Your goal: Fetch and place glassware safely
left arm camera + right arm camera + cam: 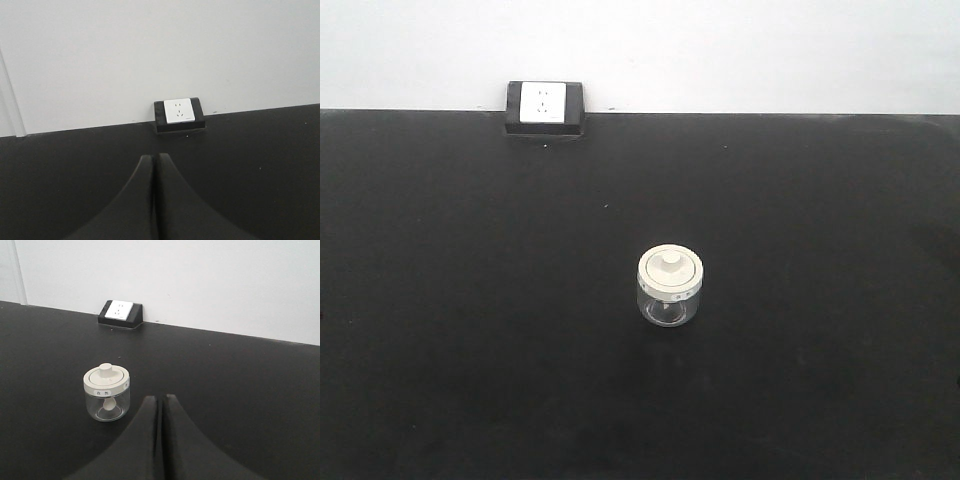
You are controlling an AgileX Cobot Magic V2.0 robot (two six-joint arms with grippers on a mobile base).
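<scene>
Glass, clear and thin-looking, forms the body of a small squat jar (670, 288) standing upright near the middle of a black desk (450, 330). A round cream-white lid (671, 268) with a central knob sits on top, and a band with small printed marks runs around the lid's edge. Inside, a pale spoon-like shape shows through the wall in the right wrist view, though it is too small to name with certainty.

Both claws are empty. The left claw (154, 162) has its two dark fingers pressed together and points toward a white wall socket (179, 110) at the back edge of the desk, well apart from the jar. The right claw (161, 402) is likewise closed with nothing held, and the jar stands just beside its tips, a little to the left in that view.

The jar probably weighs little but is rigid, smooth and breakable, so a hard squeeze or a knock could crack or topple it. The lid may simply rest loose, so lifting by the knob looks risky. A gentle grip across the glass body below the lid seems the safest hold, with the claw opened wide first.
</scene>
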